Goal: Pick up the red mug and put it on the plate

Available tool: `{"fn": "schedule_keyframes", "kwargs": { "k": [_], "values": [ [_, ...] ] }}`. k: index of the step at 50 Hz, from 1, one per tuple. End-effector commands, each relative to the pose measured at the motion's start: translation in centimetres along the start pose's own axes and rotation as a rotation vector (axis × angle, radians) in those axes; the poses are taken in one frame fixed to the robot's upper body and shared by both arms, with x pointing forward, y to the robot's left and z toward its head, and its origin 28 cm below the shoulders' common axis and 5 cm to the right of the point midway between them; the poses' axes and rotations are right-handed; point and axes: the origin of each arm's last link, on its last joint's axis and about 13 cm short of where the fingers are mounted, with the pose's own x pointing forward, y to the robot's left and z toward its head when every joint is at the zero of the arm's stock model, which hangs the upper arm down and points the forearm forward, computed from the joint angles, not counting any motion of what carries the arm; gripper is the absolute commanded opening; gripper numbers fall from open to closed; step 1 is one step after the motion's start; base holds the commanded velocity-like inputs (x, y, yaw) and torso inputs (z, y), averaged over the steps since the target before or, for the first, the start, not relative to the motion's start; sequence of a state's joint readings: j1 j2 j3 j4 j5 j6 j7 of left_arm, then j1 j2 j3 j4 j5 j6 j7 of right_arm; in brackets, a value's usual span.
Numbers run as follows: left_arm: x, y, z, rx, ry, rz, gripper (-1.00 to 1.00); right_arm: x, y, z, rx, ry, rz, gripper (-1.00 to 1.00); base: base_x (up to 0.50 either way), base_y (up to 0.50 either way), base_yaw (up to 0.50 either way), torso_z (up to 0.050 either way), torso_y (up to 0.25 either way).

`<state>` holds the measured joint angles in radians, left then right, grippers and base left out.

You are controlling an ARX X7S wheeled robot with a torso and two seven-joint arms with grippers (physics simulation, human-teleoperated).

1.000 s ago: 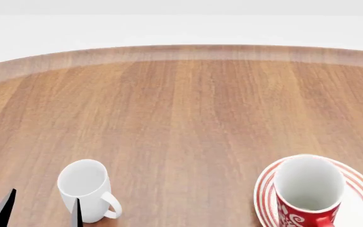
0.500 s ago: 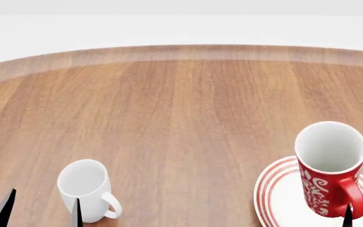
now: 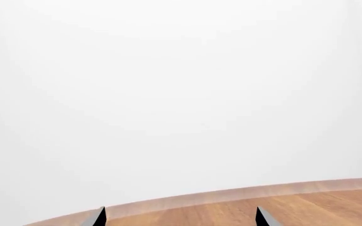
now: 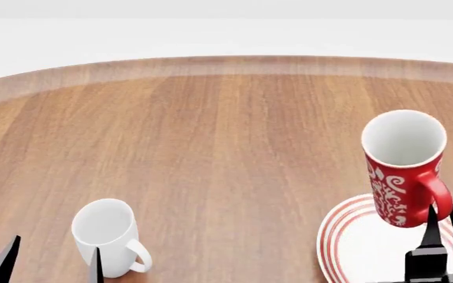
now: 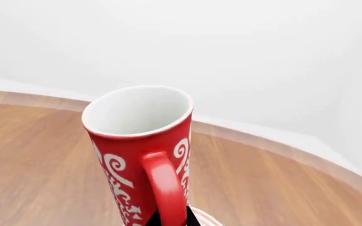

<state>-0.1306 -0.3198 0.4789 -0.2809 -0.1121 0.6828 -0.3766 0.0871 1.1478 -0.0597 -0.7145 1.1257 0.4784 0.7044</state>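
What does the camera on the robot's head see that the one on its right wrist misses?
Only the head view shows the white mug, most of the plate and the left pincer beside that mug. Only the right wrist view shows the red mug's handle close up, with dark pincer tips at its base. Both show the red mug upright and the wooden table.

We see the round white plate with red rings (image 4: 353, 236) cut off by the head view's bottom edge. The left gripper (image 4: 53, 265) shows only two dark fingertips; the tall red swirl-patterned mug (image 5: 144, 155) loses its base in the right wrist view.
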Motion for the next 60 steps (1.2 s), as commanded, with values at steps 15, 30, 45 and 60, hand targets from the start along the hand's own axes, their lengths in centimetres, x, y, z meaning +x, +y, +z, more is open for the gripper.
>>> {"fn": "schedule_keyframes", "kwargs": {
  "k": [15, 30, 45, 60],
  "values": [
    [0.0, 0.0, 0.0, 0.002, -0.001, 0.002, 1.00, 4.1, -2.9, 1.6, 0.020, 0.049, 0.032, -1.00, 0.00, 0.00, 0.00, 0.000, 0.000],
    [0.0, 0.0, 0.0, 0.001, -0.004, 0.002, 1.00, 6.8, -5.3, 1.8, -0.009, 0.078, 0.007, -1.00, 0.00, 0.00, 0.00, 0.000, 0.001],
    [0.0, 0.0, 0.0, 0.000, -0.002, 0.001, 1.00, 8.2, -7.1, 0.4, -0.015, 0.096, 0.058, -1.00, 0.00, 0.00, 0.00, 0.000, 0.000],
    [0.0, 0.0, 0.0, 0.003, -0.004, 0.003, 1.00, 9.7, -8.0, -1.8, 0.160, 0.033, 0.132, -1.00, 0.00, 0.00, 0.00, 0.000, 0.001]
  ]
}}
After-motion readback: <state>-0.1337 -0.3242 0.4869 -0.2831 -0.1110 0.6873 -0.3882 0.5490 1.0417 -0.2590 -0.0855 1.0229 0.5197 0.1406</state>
